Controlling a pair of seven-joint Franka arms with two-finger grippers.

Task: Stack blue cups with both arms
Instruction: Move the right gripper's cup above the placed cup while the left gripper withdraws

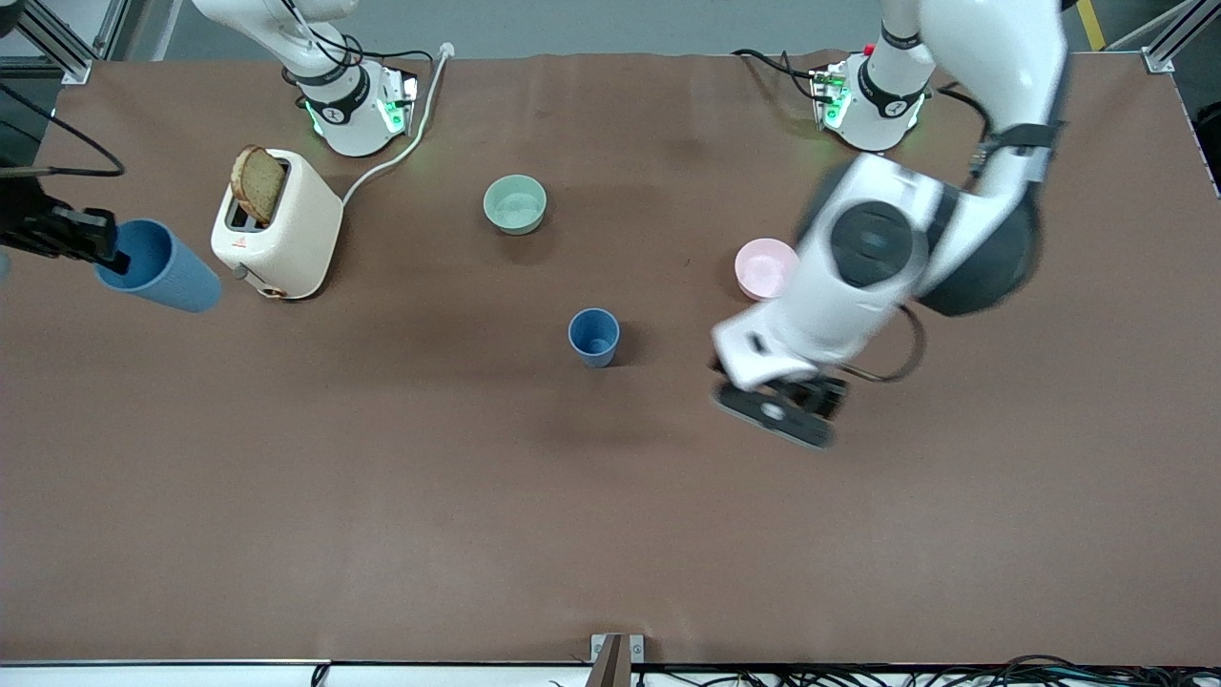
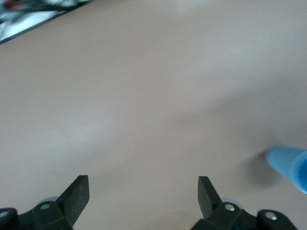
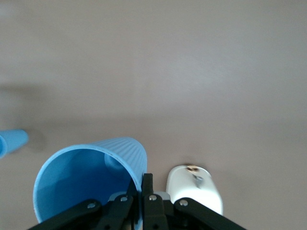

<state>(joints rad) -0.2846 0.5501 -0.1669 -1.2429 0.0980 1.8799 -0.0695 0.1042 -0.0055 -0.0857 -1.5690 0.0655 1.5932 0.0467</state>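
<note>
Cups are well apart: right gripper (image 1: 100, 250) holds one blue cup (image 1: 162, 265) by its rim, raised and tilted, beside the toaster (image 1: 277, 229); the standing cup (image 1: 594, 337) sits mid-table, nearest the left gripper (image 1: 777, 410), whose fingers are spread over bare table beside it.

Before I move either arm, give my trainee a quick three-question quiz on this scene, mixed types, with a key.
1. True or false: the right gripper is shut on the rim of a blue cup.
2. Multiple choice: the second blue cup stands upright on the table
A. inside the green bowl
B. nearer the front camera than both bowls
C. on the toaster
3. Fill in: the left gripper hangs open over bare table, holding ____.

Key:
1. True
2. B; it is also nearer than the pink bowl
3. nothing
</note>
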